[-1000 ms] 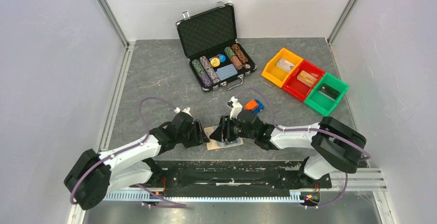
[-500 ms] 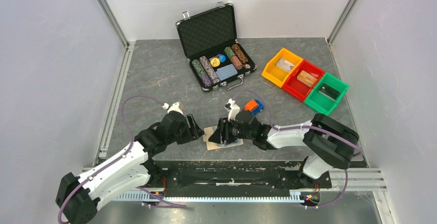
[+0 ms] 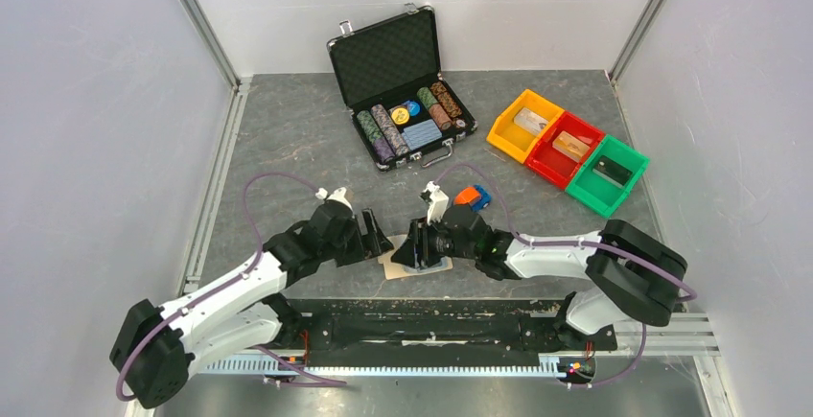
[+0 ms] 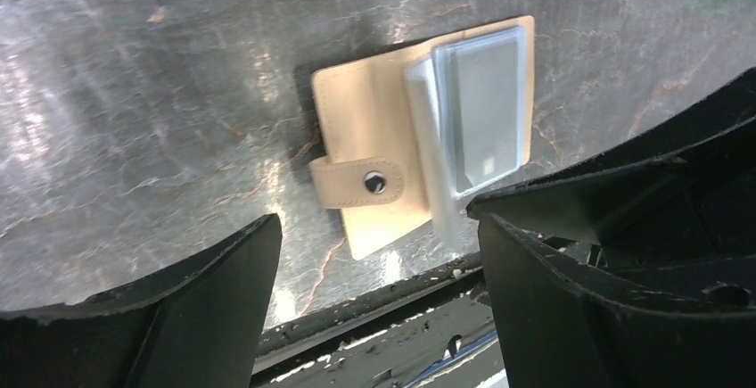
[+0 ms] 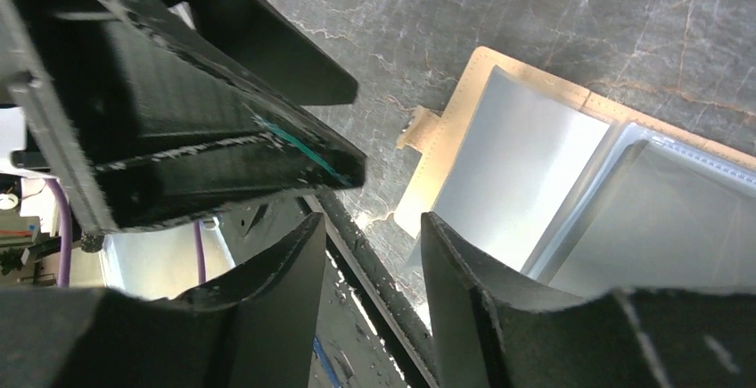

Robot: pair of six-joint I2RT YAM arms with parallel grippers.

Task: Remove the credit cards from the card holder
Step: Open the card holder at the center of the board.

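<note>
A: Right, your card holder (image 3: 391, 266) lies open on the surface (image 3: 288, 149) at 6 o'clock, close to the near edge and between your two hands.

B: And the credit cards (image 4: 486, 103) sit inside it. In your left wrist view they are a pale grey-blue stack in the holder's 3 o'clock half. The snap tab (image 4: 358, 183) pokes out on the opposite, 9 o'clock side. A clear leaf beside the stack stands partly raised.

A: Your left hand (image 3: 374, 237) is just beside the holder at its 9 o'clock. Its fingers are spread wide and hold nothing.

B: Your right hand (image 3: 419, 247) hangs over the holder from its 3 o'clock side. Its fingers stand part-way apart. Its own camera shows only the surface's edge in the gap, so it grips nothing. One fingertip comes right up to the corner of the raised leaf; whether it touches cannot be told from these views.

A: At 12 o'clock you have the black chip case (image 3: 395, 72), lid up, with rows of chips inside. At 2 o'clock the yellow bin (image 3: 506, 149), red bin (image 3: 545, 173) and green bin (image 3: 584, 200) stand in a row, each with a piece in it.

B: A small orange-and-blue item (image 3: 472, 196) lies at the holder's 1 o'clock, apart from it.
</note>
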